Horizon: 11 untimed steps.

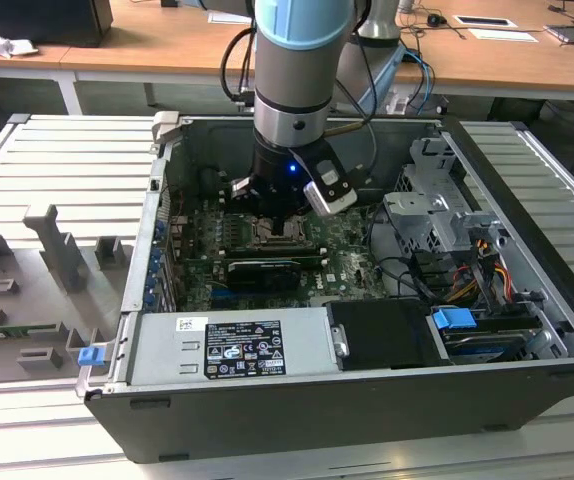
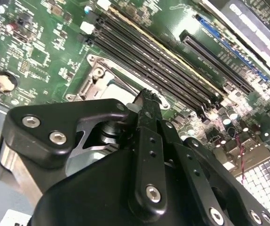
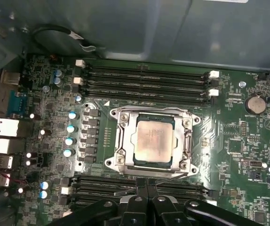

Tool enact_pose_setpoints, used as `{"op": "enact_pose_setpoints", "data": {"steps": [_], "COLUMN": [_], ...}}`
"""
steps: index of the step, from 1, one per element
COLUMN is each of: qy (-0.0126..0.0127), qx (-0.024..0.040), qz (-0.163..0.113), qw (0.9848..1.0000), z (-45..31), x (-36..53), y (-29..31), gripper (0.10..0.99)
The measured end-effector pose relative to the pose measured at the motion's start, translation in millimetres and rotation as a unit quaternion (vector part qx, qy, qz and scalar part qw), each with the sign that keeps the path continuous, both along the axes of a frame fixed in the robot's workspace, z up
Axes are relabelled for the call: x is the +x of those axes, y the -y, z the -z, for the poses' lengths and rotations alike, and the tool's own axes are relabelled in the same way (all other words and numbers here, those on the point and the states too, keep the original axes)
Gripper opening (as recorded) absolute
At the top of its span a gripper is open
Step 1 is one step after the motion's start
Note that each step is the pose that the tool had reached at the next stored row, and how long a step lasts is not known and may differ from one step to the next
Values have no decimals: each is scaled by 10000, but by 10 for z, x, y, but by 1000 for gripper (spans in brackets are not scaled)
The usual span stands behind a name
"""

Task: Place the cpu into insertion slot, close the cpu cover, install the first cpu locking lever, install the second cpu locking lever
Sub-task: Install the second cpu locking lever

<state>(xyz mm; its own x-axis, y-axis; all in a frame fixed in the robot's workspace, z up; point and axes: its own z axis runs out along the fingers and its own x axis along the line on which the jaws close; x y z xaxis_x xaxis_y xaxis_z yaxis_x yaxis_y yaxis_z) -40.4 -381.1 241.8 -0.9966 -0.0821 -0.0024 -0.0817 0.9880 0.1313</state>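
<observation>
Hovering low over the green motherboard (image 3: 229, 141) inside the open computer case (image 1: 527, 330), end effector (image 3: 145, 188) with fingers pressed together, gripping nothing. Seated in the insertion slot (image 3: 125, 157), the cpu (image 3: 153, 138), framed by the cpu cover (image 3: 187, 141) lying flat. Largely hidden behind black linkage in the second wrist view. White label (image 1: 242, 350) print too small to read. Behind the case, a wooden tabletop (image 1: 167, 40).

In the second wrist view the black pincer (image 2: 146, 101) is covering most of the insertion slot (image 2: 97, 77). In the exterior view the arm is hiding the slot's middle. In the first wrist view the picture's edge is cutting off the pincer's fingers (image 3: 146, 197), so their gap is not showing.
</observation>
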Motion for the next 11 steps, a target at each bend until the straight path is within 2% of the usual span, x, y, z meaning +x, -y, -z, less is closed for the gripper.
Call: {"op": "enact_pose_setpoints", "data": {"steps": [11], "qy": [0], "qx": [5], "qz": [0], "qw": [10000], "z": [23], "x": [-88], "y": [6], "gripper": [106]}}
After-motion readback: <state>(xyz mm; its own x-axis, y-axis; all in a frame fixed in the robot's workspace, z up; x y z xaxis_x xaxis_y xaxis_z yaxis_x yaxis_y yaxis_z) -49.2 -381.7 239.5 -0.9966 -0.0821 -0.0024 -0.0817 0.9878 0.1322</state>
